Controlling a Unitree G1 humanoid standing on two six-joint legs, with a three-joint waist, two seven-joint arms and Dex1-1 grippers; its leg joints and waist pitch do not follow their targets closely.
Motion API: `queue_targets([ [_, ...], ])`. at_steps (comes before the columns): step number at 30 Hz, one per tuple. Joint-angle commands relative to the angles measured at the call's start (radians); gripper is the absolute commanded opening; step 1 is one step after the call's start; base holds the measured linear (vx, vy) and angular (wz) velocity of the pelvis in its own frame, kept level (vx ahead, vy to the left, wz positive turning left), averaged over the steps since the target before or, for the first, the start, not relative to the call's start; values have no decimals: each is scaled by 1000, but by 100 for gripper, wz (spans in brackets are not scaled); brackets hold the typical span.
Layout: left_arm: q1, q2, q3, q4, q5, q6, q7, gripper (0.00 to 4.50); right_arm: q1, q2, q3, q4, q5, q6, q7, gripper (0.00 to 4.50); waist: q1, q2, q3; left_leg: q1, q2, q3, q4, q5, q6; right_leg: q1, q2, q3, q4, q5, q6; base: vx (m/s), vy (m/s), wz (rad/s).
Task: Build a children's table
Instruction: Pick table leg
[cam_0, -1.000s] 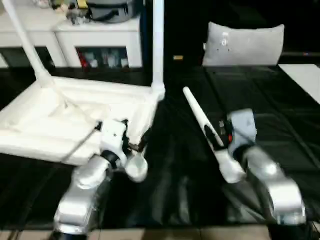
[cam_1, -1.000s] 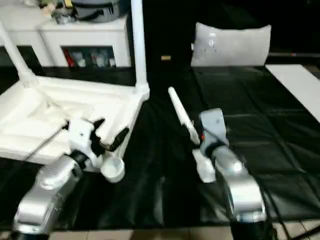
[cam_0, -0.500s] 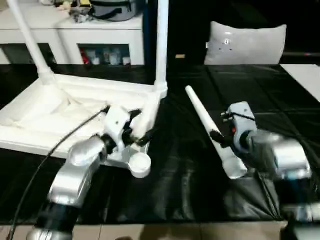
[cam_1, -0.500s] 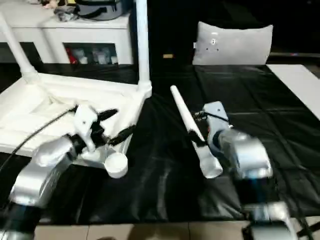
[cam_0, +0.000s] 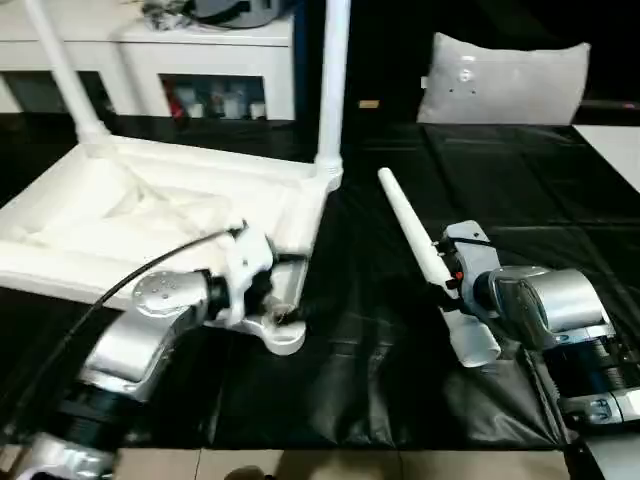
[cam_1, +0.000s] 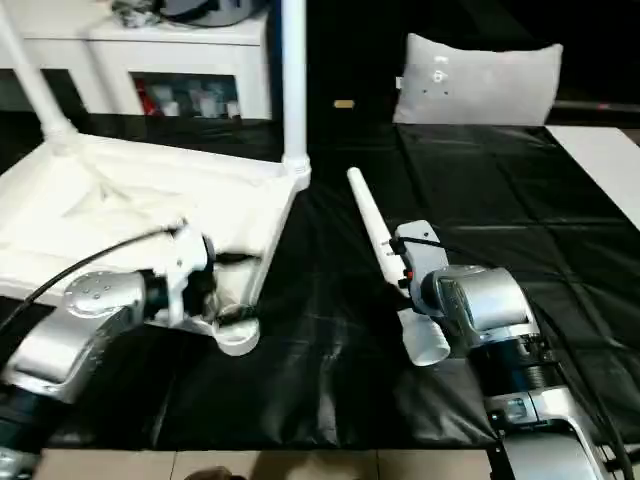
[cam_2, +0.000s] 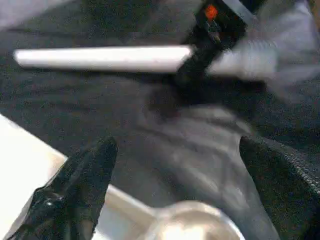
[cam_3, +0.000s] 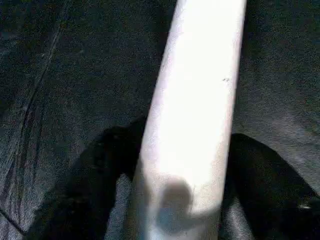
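Right gripper (cam_0: 447, 278): at four o'clock on the black mat (cam_0: 400, 370), black fingers clamped round a loose tapered leg (cam_3: 195, 115); the narrow tip points to twelve.
Left gripper (cam_0: 280, 290): fingers (cam_2: 75, 185) spread wide at the near corner socket (cam_0: 283, 337), gripping nothing.
Tabletop (cam_0: 110, 215): at ten o'clock, upside down, ribs showing.
Fitted legs: one upright leg (cam_0: 333, 85) in the far corner at twelve, a slanted leg (cam_0: 62, 75) at eleven.
Backdrop: white cabinet (cam_0: 150, 60), grey cushion (cam_0: 505, 80).
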Motion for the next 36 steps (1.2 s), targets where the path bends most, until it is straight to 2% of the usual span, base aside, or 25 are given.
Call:
queue_targets([
  [1, 8, 11, -11, -36, -8, 29, -19, 450, -1, -7, 15, 23, 9, 15, 14, 299, 3, -5, -56, 17, 81, -20, -72, -117, -18, 38, -112, 59, -78, -52, -225, 0, 0, 0],
  [3, 16, 17, -10, -55, -18, 43, -19, 450, -1, -11, 10, 30, 15, 15, 16, 288, 3, -10, -54, 17, 82, -19, -74, -126, -24, 37, -111, 59, -81, -73, -221, 0, 0, 0],
  [4, 18, 19, -10, -60, -20, 46, -19, 450, -2, -11, 8, 32, 16, 15, 16, 280, 5, -7, -55, 19, 82, -18, -74, -129, -30, 35, -112, 59, -81, -76, -219, 0, 0, 0],
  [5, 21, 19, -8, -65, -22, 50, -16, 450, -2, -11, 5, 35, 17, 14, 17, 280, 5, -8, -55, 18, 81, -17, -74, -124, -31, 36, -111, 60, -81, -65, -218, 0, 0, 0],
  [7, 25, 19, -4, -74, -27, 58, -12, 450, -2, -11, 2, 36, 17, 14, 18, 248, 4, -10, -56, 16, 81, -18, -75, -115, -32, 38, -111, 60, -79, -43, -216, 0, 0, 0],
  [9, 32, 16, 3, -88, -31, 72, -6, 450, 0, -7, -10, 37, 18, 14, 17, 243, 4, -6, -57, 15, 80, -17, -74, -112, -33, 39, -111, 60, -78, -26, -216, 0, 0, 0],
  [11, 37, 13, 7, -98, -35, 86, -1, 450, 2, -5, -20, 35, 20, 15, 14, 214, 3, -9, -57, 14, 78, -17, -73, -108, -29, 41, -111, 61, -79, -19, -216, 0, 0, 0],
  [15, 32, 3, 12, -112, -55, 151, 18, 450, 9, -2, -47, 26, 29, 16, 3, 194, 3, -9, -57, 16, 78, -15, -72, -109, -28, 38, -108, 60, -79, -22, -222, 0, 0, 0],
  [17, 7, -27, 33, -95, -61, 149, 54, 450, 11, 5, -90, 12, 41, 12, -14, 186, 2, -5, -57, 15, 78, -15, -72, -115, -30, 39, -108, 61, -82, -27, -221, 0, 0, 0],
  [19, -5, -46, 46, -92, -67, 153, 75, 450, 11, 11, -128, 4, 48, -2, -30, 185, 3, -7, -58, 15, 78, -16, -73, -110, -30, 41, -107, 60, -81, -17, -225, 0, 0, 0],
  [20, -13, -60, 58, -90, -75, 159, 92, 450, 14, 17, -155, -4, 51, -37, -45, 185, 3, -4, -58, 14, 79, -16, -72, -108, -32, 41, -108, 60, -81, -9, -225, 0, 0, 0],
  [21, -25, -84, 79, -87, -89, 166, 121, 450, 17, 37, -211, -19, 74, -112, -60, 184, 4, 7, -59, 14, 78, -17, -70, -109, -35, 40, -109, 60, -78, -2, -226, 0, 0, 0],
  [22, -31, -96, 90, -86, -95, 167, 136, 450, 20, 46, -236, -27, 86, -154, -63, 184, 3, -3, -60, 14, 79, -15, -69, -119, -38, 41, -110, 60, -81, 2, -227, 0, 0, 0],
  [23, -47, -126, 116, -81, -109, 169, 176, 450, 28, 70, -298, -47, 120, -265, -67, 184, 5, 3, -61, 12, 78, -15, -68, -110, -32, 44, -112, 61, -79, 18, -229, 0, 0, 0],
  [24, -57, -143, 130, -78, -120, 170, 195, 450, 29, 83, -328, -57, 143, -313, -63, 184, 6, 4, -61, 12, 79, -14, -67, -114, -30, 42, -113, 61, -79, 23, -231, 0, 0, 0],
  [25, -66, -160, 144, -77, -133, 173, 213, 450, 28, 93, -357, -64, 166, -335, -58, 184, 4, 0, -63, 11, 78, -13, -66, -110, -19, 46, -113, 60, -80, 33, -237, 0, 0, 0],
  [26, -87, -198, 176, -78, -167, 186, 255, 450, 17, 118, -428, -75, 225, -346, -50, 184, 5, 5, -63, 10, 77, -14, -65, -89, -8, 46, -107, 59, -76, 59, -239, 0, 0, 0],
  [27, -87, -198, 176, -78, -167, 186, 255, 450, 17, 118, -428, -75, 225, -346, -50, 184, 4, 4, -63, 9, 77, -15, -65, -79, 5, 47, -107, 57, -75, 78, -246, 0, 0, 0],
  [28, -103, -223, 195, -75, -184, 191, 282, 450, 8, 137, -474, -87, 270, -360, -38, 184, 5, 5, -64, 9, 76, -15, -65, -76, 9, 47, -105, 56, -74, 80, -248, 0, 0, 0],
  [29, -142, -263, 228, -63, -211, 204, 329, 450, -6, 163, -536, -128, 357, -376, 15, 184, 4, 5, -64, 8, 74, -12, -62, -81, 20, 48, -106, 57, -75, 85, -256, 0, 0, 0],
  [30, -146, -267, 231, -61, -214, 206, 334, 450, -7, 166, -540, -133, 366, -377, 22, 184, 6, 4, -63, 8, 74, -11, -61, -85, 27, 48, -107, 57, -78, 79, -256, 0, 0, 0],
  [31, -177, -294, 256, -51, -242, 225, 363, 450, -18, 182, -570, -167, 431, -362, 69, 184, 6, 5, -64, 7, 75, -14, -62, -77, 34, 49, -104, 54, -78, 72, -252, 0, 0, 0],
  [32, -191, -307, 269, -47, -256, 235, 376, 450, -23, 190, -583, -182, 461, -349, 88, 184, 6, 4, -64, 6, 75, -15, -61, -70, 43, 50, -104, 54, -75, 79, -255, 0, 0, 0],
  [34, -232, -349, 309, -49, -320, 282, 401, 450, -27, 204, -587, -231, 549, -335, 152, 184, 8, 5, -64, 6, 75, -13, -59, -59, 52, 49, -105, 53, -77, 74, -255, 0, 0, 0],
  [36, -247, -363, 322, -50, -343, 296, 408, 450, -27, 206, -582, -247, 578, -332, 173, 184, 10, 3, -63, 5, 75, -13, -59, -53, 60, 50, -106, 53, -79, 66, -258, 0, 0, 0],
])
